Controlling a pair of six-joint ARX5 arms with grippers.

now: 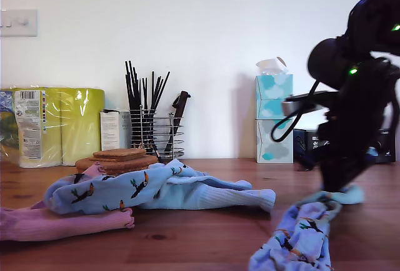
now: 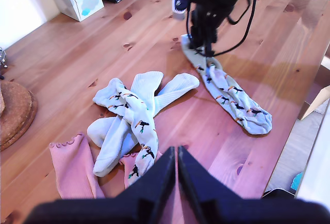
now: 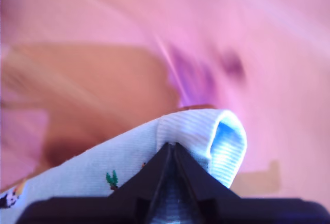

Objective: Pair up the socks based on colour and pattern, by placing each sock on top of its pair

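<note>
- You have my second gripper pinching the ribbed cuff of a light blue knit sock printed with toucans; its jaws are pressed together on the fabric.
- In the exterior view that sock trails from the gripper on the exterior view's right toward the near edge, its foot flat on the brown wooden table.
- My first gripper is pressed together on nothing, up off the table above the sock pile.
- The pile lies at the exterior view's left: a second toucan-print light blue sock draped across two plain light blue ribbed socks.
- Two plain pink socks with frilly cuffs sit partly under that pile, one reaching toward the exterior view's left edge.
- The held sock lies well apart from the pile, bare wood between them.
- Behind the pile stand round cork coasters, a wire utensil rack and stacked tissue boxes.
</note>
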